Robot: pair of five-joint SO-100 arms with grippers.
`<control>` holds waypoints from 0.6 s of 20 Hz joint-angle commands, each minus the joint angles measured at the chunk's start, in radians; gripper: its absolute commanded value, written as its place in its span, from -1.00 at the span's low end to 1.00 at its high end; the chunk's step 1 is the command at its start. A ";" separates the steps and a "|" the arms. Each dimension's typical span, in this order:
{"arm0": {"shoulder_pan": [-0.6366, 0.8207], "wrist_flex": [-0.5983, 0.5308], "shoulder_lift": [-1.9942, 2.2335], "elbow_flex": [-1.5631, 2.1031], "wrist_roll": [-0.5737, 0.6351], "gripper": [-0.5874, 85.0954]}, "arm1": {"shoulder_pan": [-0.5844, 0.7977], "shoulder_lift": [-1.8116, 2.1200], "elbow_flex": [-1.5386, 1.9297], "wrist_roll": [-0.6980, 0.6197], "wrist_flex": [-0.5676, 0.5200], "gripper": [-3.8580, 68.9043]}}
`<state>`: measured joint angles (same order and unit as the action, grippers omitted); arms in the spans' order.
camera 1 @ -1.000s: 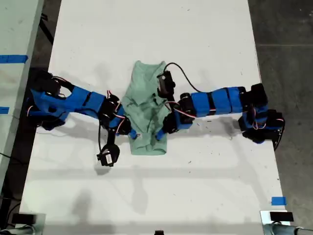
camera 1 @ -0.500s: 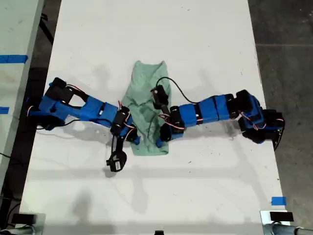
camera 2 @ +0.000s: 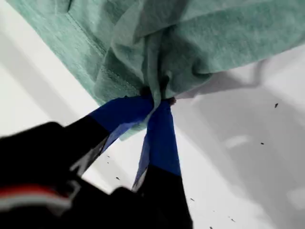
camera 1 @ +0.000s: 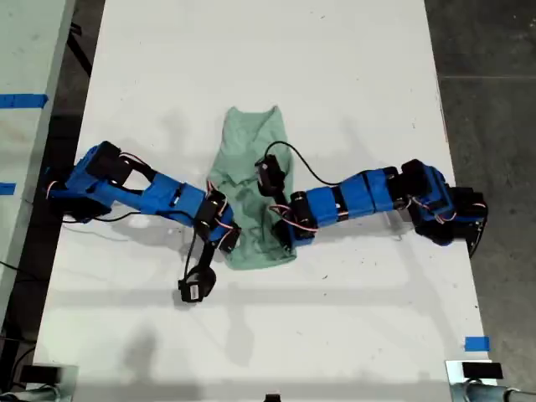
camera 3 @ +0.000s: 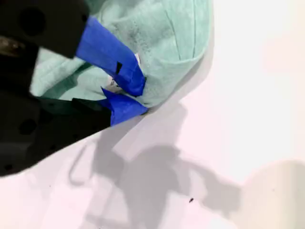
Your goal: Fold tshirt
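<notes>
The pale mint-green tshirt (camera 1: 249, 159) lies bunched into a narrow strip in the middle of the white table (camera 1: 352, 75). In the first wrist view my first gripper (camera 2: 155, 101) is shut on a gathered fold of the tshirt (camera 2: 214, 38), which spreads away from its blue fingertips (camera 2: 162, 138). My second gripper (camera 3: 136, 98) is shut on a rounded edge of the tshirt (camera 3: 167, 38), with a small white tag between its fingertips (camera 3: 114, 52). In the exterior view two blue arms reach in from opposite sides and meet at the strip's lower end (camera 1: 255, 251). Which arm is which I cannot tell.
A black camera unit (camera 1: 193, 286) sits on a bracket below the arm at the exterior view's left. Dark floor (camera 1: 494, 50) lies beyond the table at the exterior view's right. A blue tape mark (camera 1: 476, 343) sits near the table's lower right corner in that view.
Both grippers have moved toward the exterior view's bottom and slightly closer together, and have closed on the cloth. The tshirt's lower end now lies a little lower.
</notes>
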<state>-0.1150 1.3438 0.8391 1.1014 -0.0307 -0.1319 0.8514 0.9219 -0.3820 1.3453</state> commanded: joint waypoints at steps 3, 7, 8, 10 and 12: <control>-0.086 0.046 0.028 -0.117 -0.005 -0.98 | -0.063 0.064 -0.058 0.015 0.005 -0.93; -0.181 -0.031 0.138 -0.166 -0.041 -0.98 | -0.156 0.206 -0.064 0.040 0.069 -0.93; -0.195 -0.054 0.176 -0.166 -0.051 -0.98 | -0.161 0.245 -0.066 0.035 0.069 -0.93; -0.201 -0.089 0.253 -0.166 -0.054 -0.98 | -0.126 0.302 -0.075 -0.012 0.048 -0.93; -0.181 -0.083 0.334 -0.160 -0.055 -0.98 | -0.057 0.311 -0.100 -0.084 0.031 -0.93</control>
<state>-0.3007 1.2763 1.0017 0.9956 -0.0736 -0.2516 1.0630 0.9204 -0.4065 1.3883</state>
